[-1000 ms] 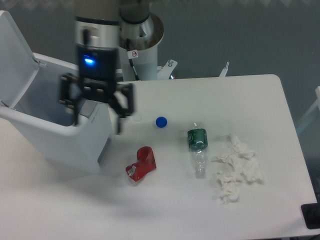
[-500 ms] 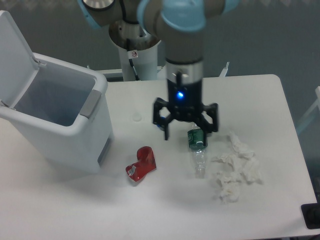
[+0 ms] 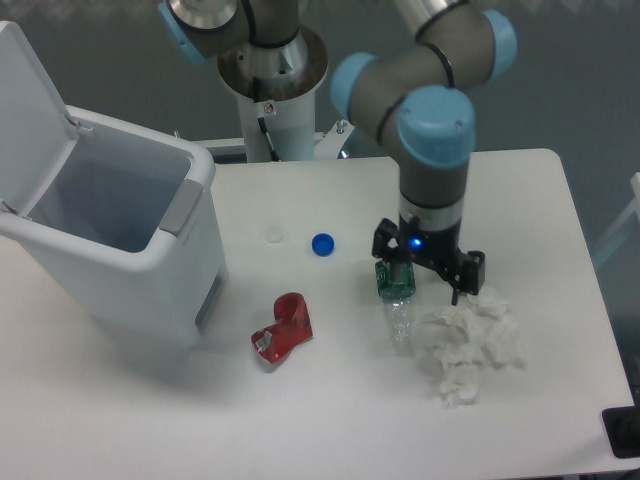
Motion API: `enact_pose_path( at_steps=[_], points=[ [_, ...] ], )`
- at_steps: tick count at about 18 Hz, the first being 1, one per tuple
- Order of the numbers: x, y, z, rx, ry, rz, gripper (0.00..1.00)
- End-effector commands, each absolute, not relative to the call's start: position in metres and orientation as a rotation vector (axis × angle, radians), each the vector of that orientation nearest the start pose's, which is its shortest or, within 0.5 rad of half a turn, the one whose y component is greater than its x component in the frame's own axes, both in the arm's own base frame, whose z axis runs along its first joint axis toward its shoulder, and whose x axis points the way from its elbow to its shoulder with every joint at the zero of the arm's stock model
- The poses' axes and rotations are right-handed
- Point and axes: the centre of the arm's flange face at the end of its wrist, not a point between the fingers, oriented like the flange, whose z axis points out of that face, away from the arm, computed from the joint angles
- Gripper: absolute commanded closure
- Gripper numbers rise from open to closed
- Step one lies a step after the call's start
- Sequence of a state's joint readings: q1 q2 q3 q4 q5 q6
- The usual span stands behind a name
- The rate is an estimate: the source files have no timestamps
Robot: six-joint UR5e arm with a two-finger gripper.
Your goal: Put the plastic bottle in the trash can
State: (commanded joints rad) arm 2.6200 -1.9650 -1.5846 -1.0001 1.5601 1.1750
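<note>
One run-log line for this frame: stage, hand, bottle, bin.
stage: reaching for bottle | hand: open, over bottle's green label end | bottle: lying on table, not lifted | bin: lid up

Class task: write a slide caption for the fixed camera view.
Open end effector poised over the plastic bottle; lid-up trash can waits.

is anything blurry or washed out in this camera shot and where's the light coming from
In the camera view the frame is mostly sharp; the gripper over the plastic bottle reads clearly, blue light glowing. The white table is bright, so the crumpled tissue loses contrast. Soft shadows sit beside the trash can, suggesting diffuse overhead light.
</note>
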Motion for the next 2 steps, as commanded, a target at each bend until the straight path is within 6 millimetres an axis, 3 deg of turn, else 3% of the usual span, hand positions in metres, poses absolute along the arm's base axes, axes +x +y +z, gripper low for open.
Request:
enact_pose_path(
  at_steps=[2],
  points=[
    [-0.4853,0.4338,0.3157,-3.05,0.193,0.206,0.0]
  ],
)
